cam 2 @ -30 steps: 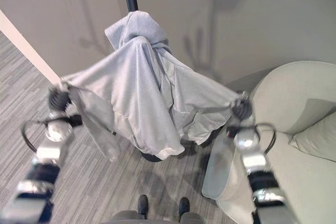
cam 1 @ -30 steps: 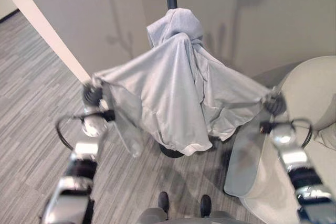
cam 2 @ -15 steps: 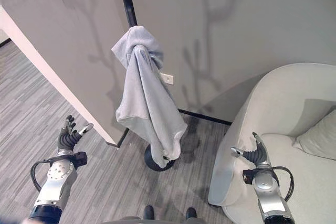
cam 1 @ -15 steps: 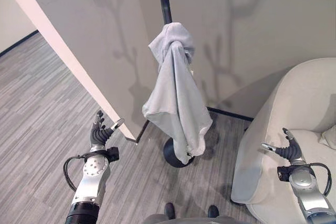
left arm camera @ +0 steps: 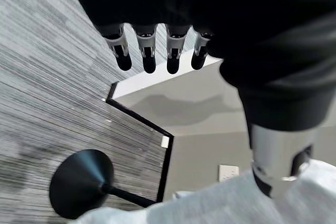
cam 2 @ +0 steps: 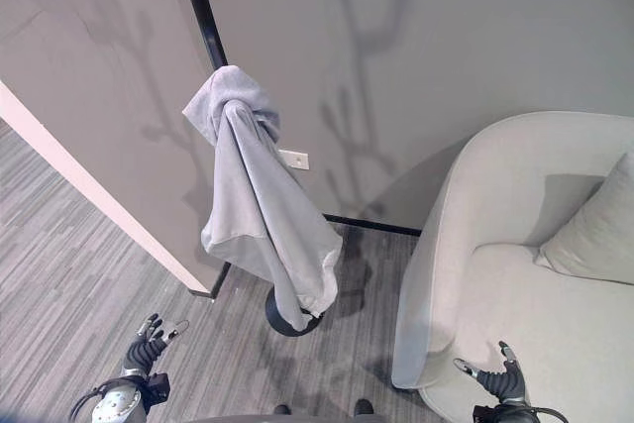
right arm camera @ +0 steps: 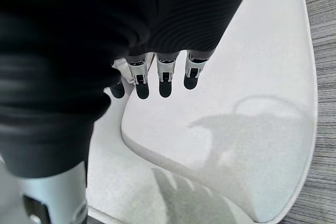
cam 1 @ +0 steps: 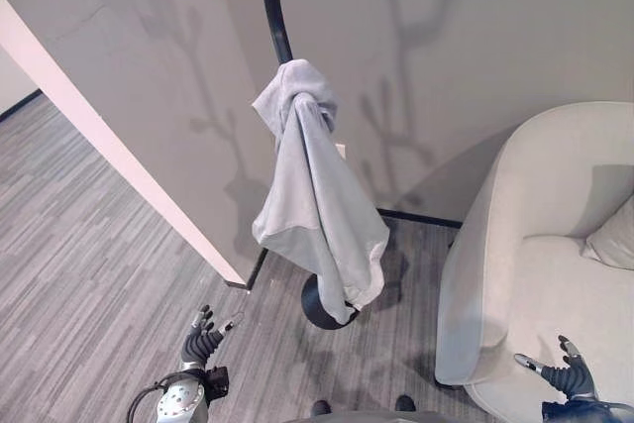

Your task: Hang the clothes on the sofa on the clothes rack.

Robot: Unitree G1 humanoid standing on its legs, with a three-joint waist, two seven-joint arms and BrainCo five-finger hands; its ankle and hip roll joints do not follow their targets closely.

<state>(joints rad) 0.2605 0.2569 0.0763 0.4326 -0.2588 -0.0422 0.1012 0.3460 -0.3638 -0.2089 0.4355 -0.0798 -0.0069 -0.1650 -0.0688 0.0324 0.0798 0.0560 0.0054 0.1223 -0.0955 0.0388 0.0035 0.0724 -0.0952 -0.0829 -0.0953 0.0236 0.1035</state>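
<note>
A grey wall (cam 1: pixel 475 37) meets a striped grey floor (cam 1: pixel 89 235) at a corner. In the left eye view, a black clothes rack (cam 1: pixel 273 7) stands before that wall, and a pale grey hoodie (cam 1: pixel 317 205) hangs from it, bunched at the top and draping down to just above the round base (cam 1: pixel 317 306). A cream sofa (cam 1: pixel 545 235) sits to the right, with a cushion (cam 1: pixel 614 235) in its corner and no clothes on its seat. The left hand (cam 1: pixel 203 339) is high above the floor, fingers spread and holding nothing.

In the right eye view, the right hand (cam 2: pixel 500 378) is well above the sofa seat, also spread and empty.

The left wrist view looks along straight, relaxed fingers toward the rack's base, with grey cloth at the edge.

The right wrist view shows straight fingers above the bare sofa seat.

The hoodie looks light, soft and limp, likely to slide off a smooth peg. If it needs resettling, the bunched hood or collar at the top is probably the best place to take hold.
</note>
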